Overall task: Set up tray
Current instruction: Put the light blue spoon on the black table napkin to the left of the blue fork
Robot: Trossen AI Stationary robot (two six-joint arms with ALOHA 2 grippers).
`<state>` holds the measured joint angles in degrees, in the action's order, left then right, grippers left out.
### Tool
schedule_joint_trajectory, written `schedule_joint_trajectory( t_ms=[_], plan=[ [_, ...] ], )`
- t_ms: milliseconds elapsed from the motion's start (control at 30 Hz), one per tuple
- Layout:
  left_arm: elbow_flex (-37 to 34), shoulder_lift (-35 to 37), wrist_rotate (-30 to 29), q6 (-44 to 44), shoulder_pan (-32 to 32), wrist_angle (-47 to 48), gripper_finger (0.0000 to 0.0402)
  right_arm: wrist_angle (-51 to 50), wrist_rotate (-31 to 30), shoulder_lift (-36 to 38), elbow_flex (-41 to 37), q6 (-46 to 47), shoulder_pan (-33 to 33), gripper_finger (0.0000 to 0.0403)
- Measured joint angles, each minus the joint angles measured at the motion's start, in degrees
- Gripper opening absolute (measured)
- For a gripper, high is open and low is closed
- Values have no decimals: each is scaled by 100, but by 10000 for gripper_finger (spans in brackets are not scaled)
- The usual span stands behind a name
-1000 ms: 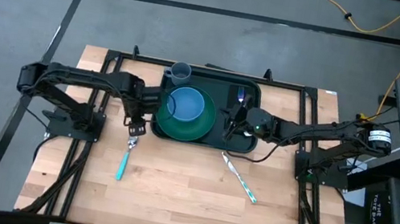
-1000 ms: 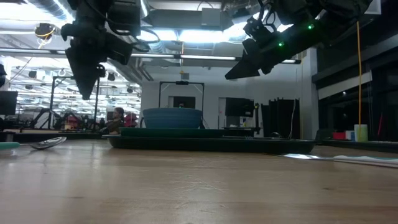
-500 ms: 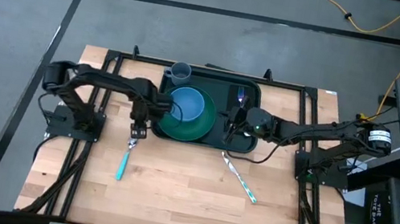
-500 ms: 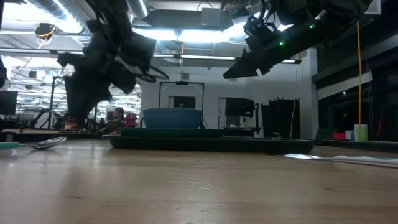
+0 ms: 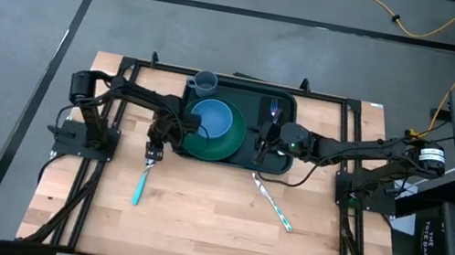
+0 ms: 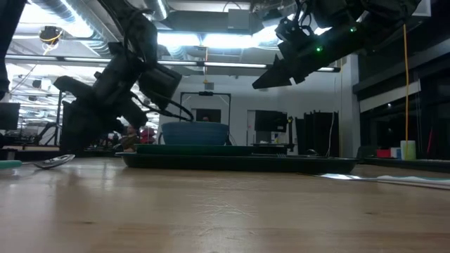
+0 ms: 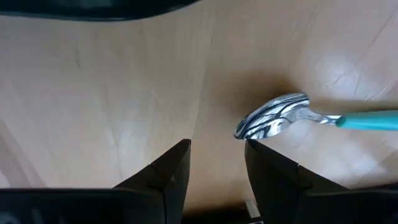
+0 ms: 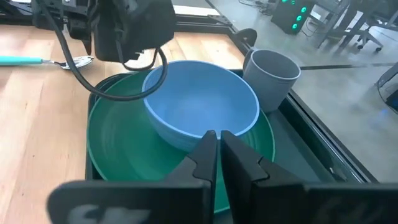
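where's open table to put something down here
Bare wood runs along the table's front edge, below the teal-handled spoon and the second utensil. It is crowded at the tray, packed with plate, bowl and cup, both hands beside it.

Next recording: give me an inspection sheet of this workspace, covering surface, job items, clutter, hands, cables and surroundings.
Surface: wooden table, bare at the front.
Job's things: tray holds green plate, blue bowl on it; grey cup at the tray's far corner; spoon and a second teal-handled utensil on the wood.
Clutter: nothing seen.
Hands: left hand open, low beside the spoon's bowl; right hand shut, empty, above the tray.
Cables: yellow cable on the floor.
Surroundings: workshop room behind.
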<state>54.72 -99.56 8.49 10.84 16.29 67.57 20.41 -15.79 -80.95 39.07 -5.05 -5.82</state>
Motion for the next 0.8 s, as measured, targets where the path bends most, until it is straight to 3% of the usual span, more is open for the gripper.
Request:
schedule_joint_trajectory(
  t_ms=[433, 800],
  plan=[
    [0, -77, 0, 301, -2, -106, 146, 10, -2, 0, 0, -17, 0, 6],
    [0, -77, 409, 262, -52, -194, 145, 14, -4, 0, 0, -19, 0, 27]
  ],
)
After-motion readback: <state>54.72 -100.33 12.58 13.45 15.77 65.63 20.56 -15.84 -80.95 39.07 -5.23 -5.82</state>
